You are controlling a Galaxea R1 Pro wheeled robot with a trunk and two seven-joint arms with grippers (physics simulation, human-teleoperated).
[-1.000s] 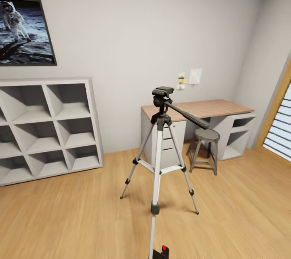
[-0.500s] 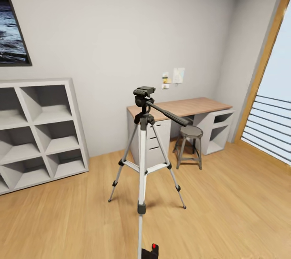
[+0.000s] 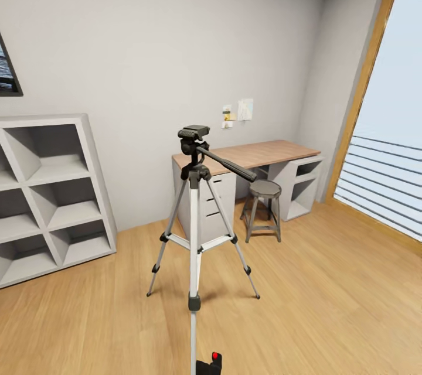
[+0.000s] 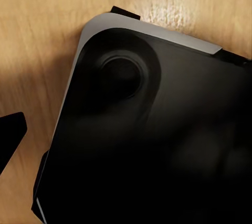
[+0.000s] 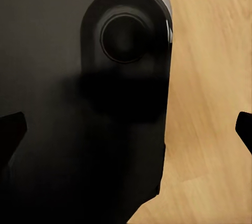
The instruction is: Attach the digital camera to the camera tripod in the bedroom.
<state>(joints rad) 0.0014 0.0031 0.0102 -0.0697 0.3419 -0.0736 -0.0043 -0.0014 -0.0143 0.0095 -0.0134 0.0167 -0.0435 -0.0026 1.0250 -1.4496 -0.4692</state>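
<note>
Three legs splayed on the wood floor [image 3: 328,304] carry the camera tripod [image 3: 194,228], which stands in the middle of the bedroom, nearer to me than the desk [image 3: 252,155] and the stool [image 3: 263,208] right of centre. Its dark head [image 3: 194,132] is bare, the pan handle [image 3: 227,165] running off to the right. The digital camera [image 3: 210,364] sits low at the near edge of my head view, just right of the tripod's near leg, its red dot up; what it rests on is cut off from me.

I judge the camera small, rigid and light, with smooth sides that could slip, so I would take it across the body, clear of the lens bump. The tripod looks slim and top-heavy; a push on the head could tip it.

The head view gives me the whole room, shelf unit [image 3: 44,199] on the left and window [image 3: 387,129] on the right. Both wrist views look down on the robot's dark base [image 4: 157,140] over the floor. A dark fingertip [image 5: 10,132] pokes in at either side of the right wrist frame, which I read as that end effector standing apart. For the left end effector I see one tip alone [image 4: 10,135], so I cannot tell.
</note>
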